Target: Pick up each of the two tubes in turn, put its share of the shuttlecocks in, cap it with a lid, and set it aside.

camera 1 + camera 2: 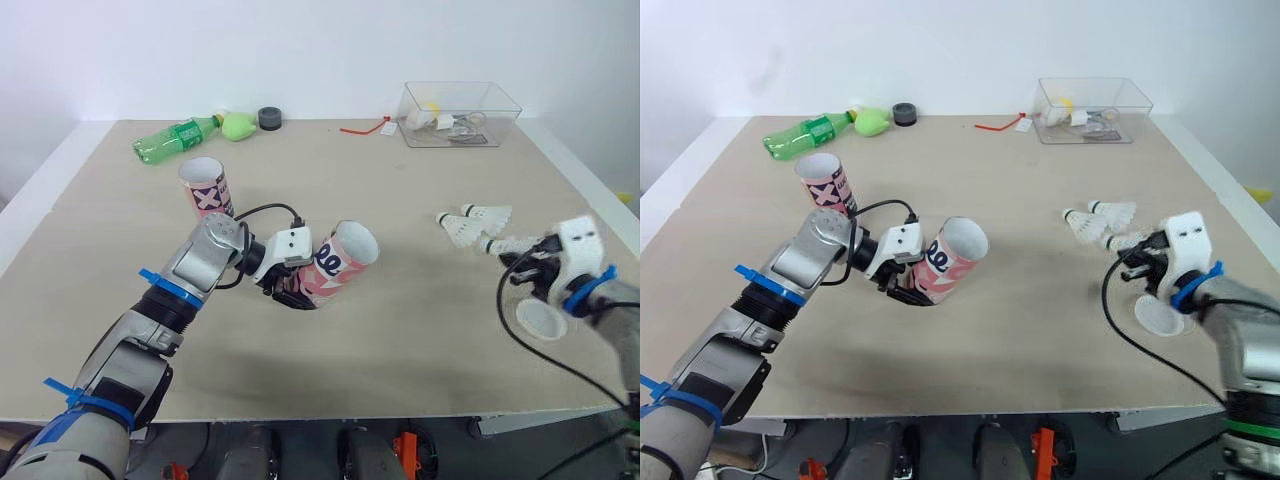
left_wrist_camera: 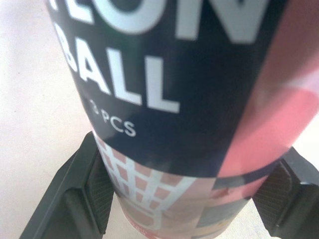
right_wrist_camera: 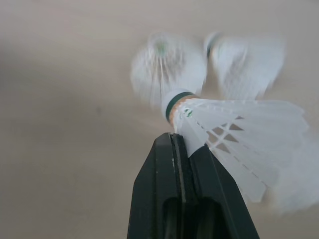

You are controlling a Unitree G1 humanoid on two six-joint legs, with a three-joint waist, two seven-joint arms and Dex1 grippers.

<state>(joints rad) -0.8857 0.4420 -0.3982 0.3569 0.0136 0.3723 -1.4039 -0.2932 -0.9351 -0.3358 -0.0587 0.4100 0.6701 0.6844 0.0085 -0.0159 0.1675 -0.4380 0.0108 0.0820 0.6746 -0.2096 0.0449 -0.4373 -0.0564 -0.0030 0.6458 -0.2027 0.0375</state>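
Pink tube [image 1: 338,262]: tilted above the table [image 1: 400,340], uncapped mouth pointing up and to the robot's right; base held by the left gripper [image 1: 295,293], fingers [image 2: 94,199] pressed on both sides.
Second tube [image 1: 206,188]: upright, uncapped, just behind the left arm; contents cannot be told.
Right gripper [image 3: 182,149]: fingers pinched narrow on the feather skirt of one shuttlecock [image 3: 234,129].
Loose shuttlecocks [image 1: 487,213]: two side by side on the table, near that gripper.
Lid [image 1: 541,320]: white, flat on the table by the right gripper.
Clear box [image 1: 460,84]: far right, small oddments inside.

Far edge of worktop [image 1: 400,330]: green plastic bottle [image 1: 175,138] lying flat, pale green lump [image 1: 238,125] beside its cap, dark ring [image 1: 269,118] just beside that. Red tie [image 1: 365,128] near clear box [image 1: 503,108] holding small oddments.
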